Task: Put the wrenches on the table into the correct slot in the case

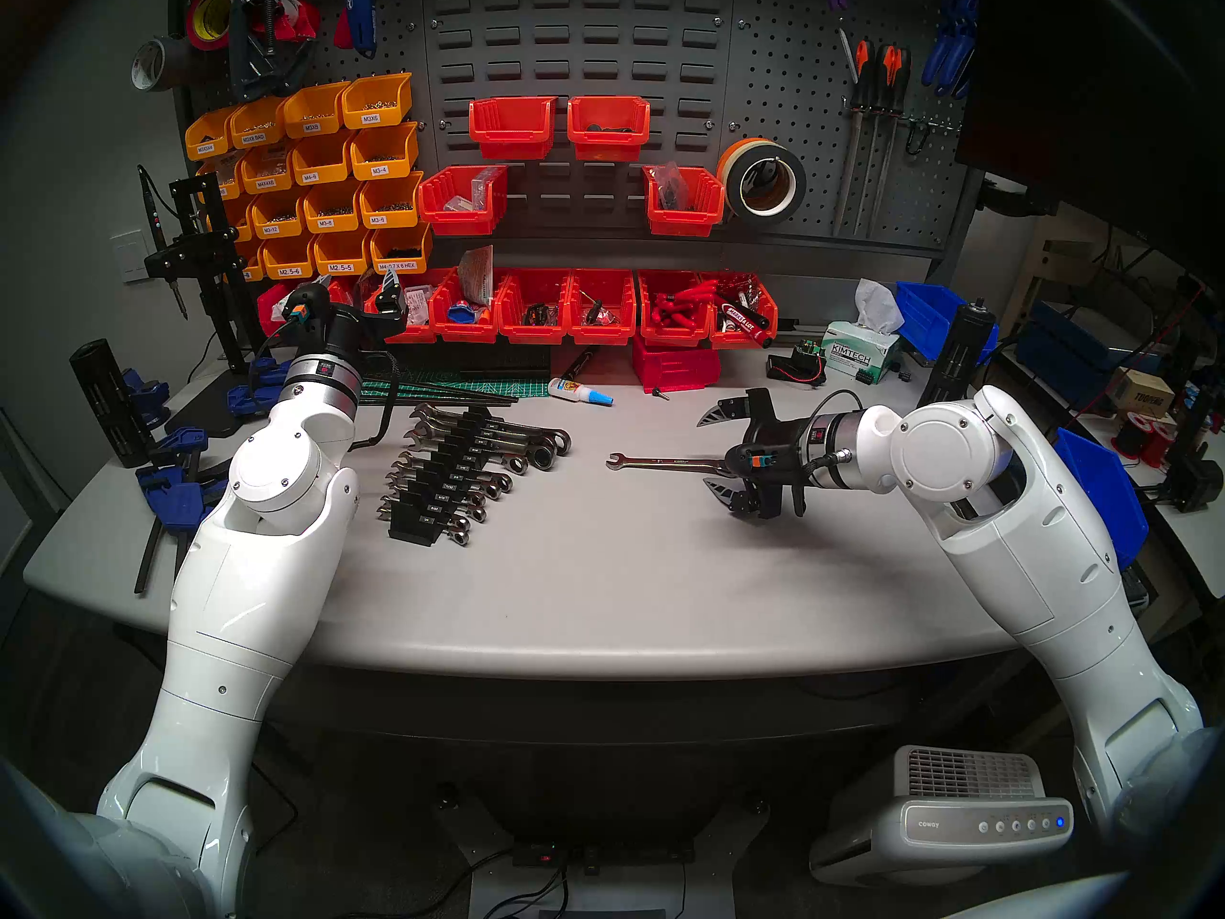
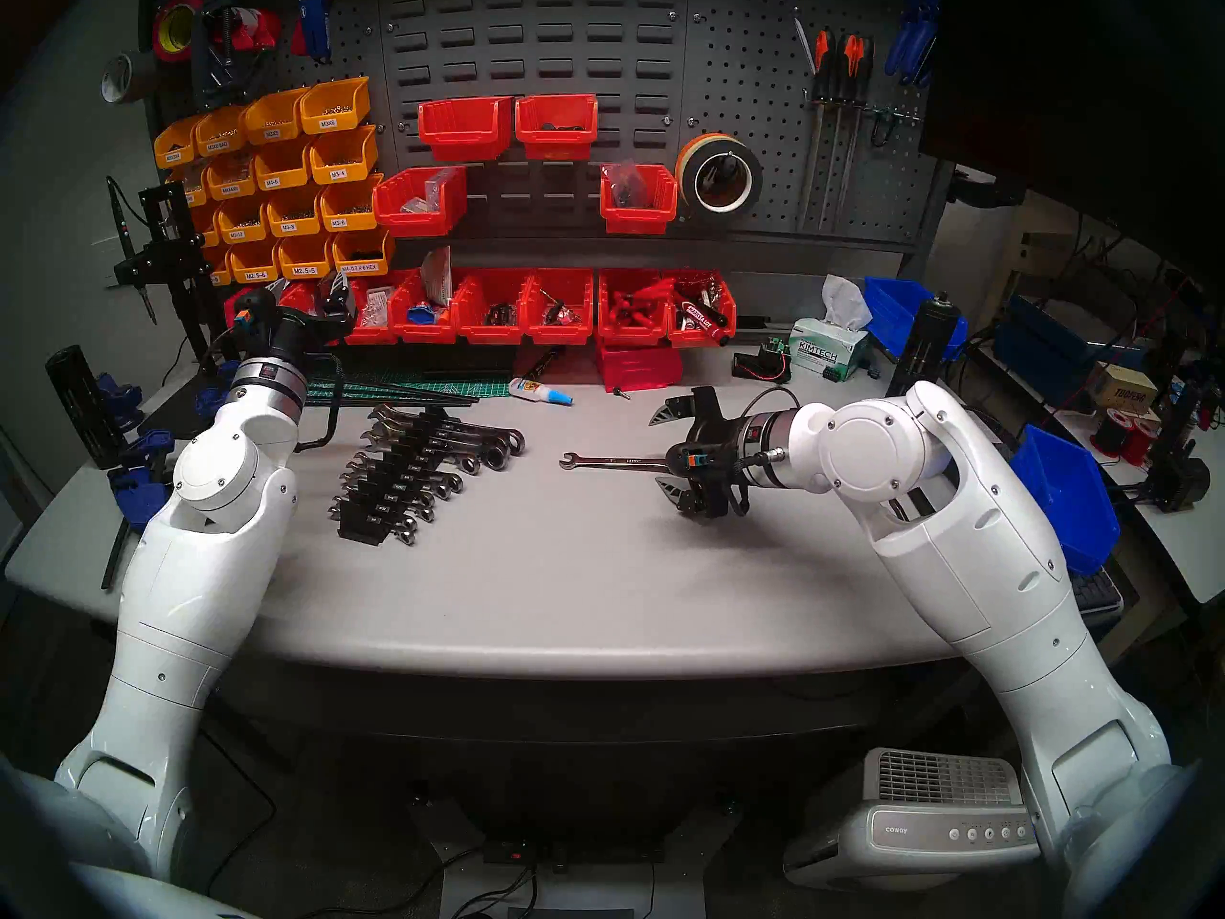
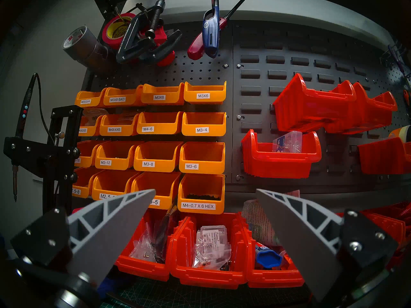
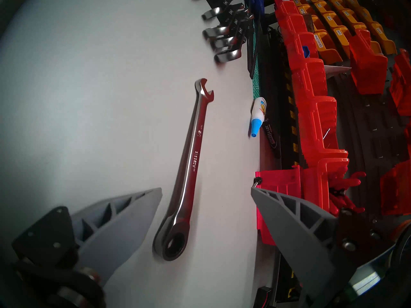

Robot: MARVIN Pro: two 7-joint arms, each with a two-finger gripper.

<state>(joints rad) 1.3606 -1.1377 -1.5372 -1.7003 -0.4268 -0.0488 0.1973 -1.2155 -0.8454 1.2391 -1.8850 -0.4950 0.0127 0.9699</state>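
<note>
Broadly, the grey table (image 1: 596,586) has bare surface along its near edge and between the black plastic wrench rack (image 1: 441,483) on the left and the slim polished-chrome combination wrench (image 1: 663,462) lying flat right of centre. Its back edge is crowded by a row of red plastic bins (image 1: 570,307), with a small white glue bottle with a blue tip (image 1: 578,392) lying just in front of them.

The right arm reaches in low from the right with its wrist tilted down, and the right gripper (image 4: 205,194) has its jaws wide apart, one on each side of the wrench's ring end, holding nothing; whether they touch the table cannot be told.

The left arm is bent upward at the table's left rear, and the left gripper (image 3: 205,193) faces the orange wall bins (image 3: 160,127), jaws apart and empty.

The wrench's long axis runs left to right across the table, open end toward the rack, ratchet ring toward the right gripper, well apart from the rack.
</note>
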